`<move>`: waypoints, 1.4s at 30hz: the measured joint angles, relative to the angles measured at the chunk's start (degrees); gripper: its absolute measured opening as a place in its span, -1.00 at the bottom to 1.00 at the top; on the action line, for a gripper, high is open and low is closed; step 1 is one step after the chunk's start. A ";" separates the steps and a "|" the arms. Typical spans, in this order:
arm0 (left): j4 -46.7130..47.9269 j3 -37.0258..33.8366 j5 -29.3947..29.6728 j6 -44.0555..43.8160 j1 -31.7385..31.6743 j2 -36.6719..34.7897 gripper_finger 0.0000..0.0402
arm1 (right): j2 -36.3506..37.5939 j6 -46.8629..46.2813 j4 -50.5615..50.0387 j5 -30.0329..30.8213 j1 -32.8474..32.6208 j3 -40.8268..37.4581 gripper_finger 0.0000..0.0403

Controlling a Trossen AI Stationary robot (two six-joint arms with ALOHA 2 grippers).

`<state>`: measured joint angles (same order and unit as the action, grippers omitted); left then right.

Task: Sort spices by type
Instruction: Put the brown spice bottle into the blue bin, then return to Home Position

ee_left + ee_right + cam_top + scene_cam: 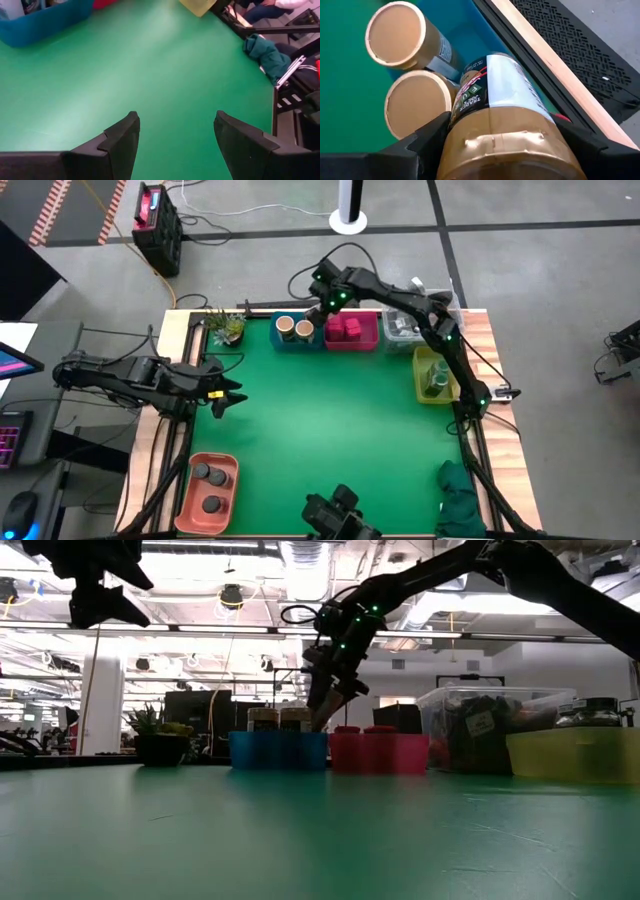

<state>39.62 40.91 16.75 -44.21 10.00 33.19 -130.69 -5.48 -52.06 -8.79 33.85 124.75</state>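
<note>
Along the far edge, left to right: plant [226,327], bin [282,342] holding two jars [295,329], bin of packs [346,329], tub [402,327]. Right edge: bin with jar [435,376]. Near left: tray [188,500] with three jars [209,473].

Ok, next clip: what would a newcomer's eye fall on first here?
Probably the right gripper, reaching over the blue bin at the table's far edge with a tan-topped jar clamped between its fingers, just above two matching jars already standing there. Next, the row of bright bins along that edge, the pink one full of magenta packs. The left gripper waits open at the table's left side.
</note>
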 joint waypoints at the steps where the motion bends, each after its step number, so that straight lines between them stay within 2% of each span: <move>1: -0.15 0.00 0.00 0.00 0.00 0.00 0.21 | 0.00 0.10 -0.34 0.00 0.08 0.00 0.52; 11: -0.13 0.00 0.04 0.02 0.01 0.02 0.21 | 0.00 6.07 -2.75 0.93 -0.85 0.00 0.53; 17: -0.12 0.00 0.04 0.02 0.00 0.02 0.21 | 0.00 8.87 -2.70 1.15 -1.10 0.00 0.66; 35: -0.06 0.00 0.07 -0.36 0.00 0.04 0.21 | 0.23 8.62 -2.06 1.32 -1.25 0.01 0.65; 42: -0.06 0.05 0.09 -1.17 0.01 0.02 0.21 | 4.44 7.05 -6.59 1.37 -1.74 0.00 0.65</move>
<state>39.57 40.95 16.84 -45.37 10.01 33.21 -126.26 1.58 -58.65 -7.42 32.11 124.75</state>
